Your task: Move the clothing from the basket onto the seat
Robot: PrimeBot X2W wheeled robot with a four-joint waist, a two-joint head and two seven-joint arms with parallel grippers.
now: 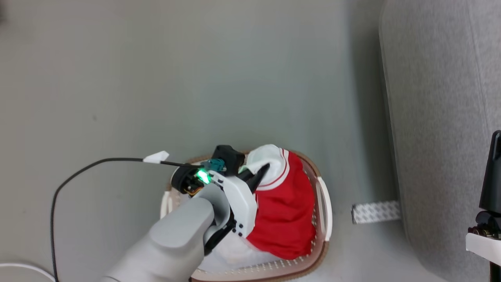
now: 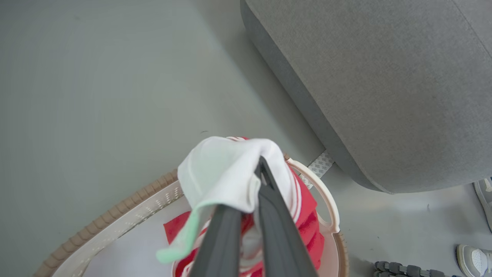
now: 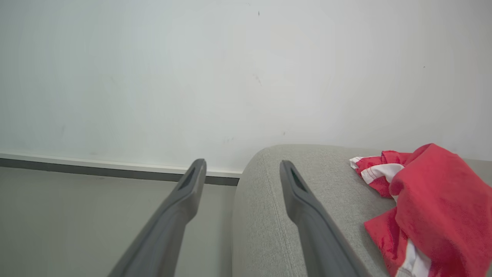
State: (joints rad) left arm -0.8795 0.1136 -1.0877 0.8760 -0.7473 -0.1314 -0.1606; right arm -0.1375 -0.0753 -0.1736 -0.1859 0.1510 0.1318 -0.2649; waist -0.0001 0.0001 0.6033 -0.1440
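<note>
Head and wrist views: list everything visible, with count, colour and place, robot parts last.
garment: one, red with white trim, in the basket, its white fold pinched
second garment: one, red and white, lying on the seat
basket: one, cream with tan rim, on the floor beside the seat
white cloth: one, white, on the basket's bottom
seat: one, light grey, on the robot's right
tape strip: one, pale and patterned, on the floor by the seat
cable: one, black, hanging from the left gripper's wrist
shoes: two, grey-white, on the floor near the seat
left gripper: shut on the garment
right gripper: open, holding nothing, at the seat's edge
</note>
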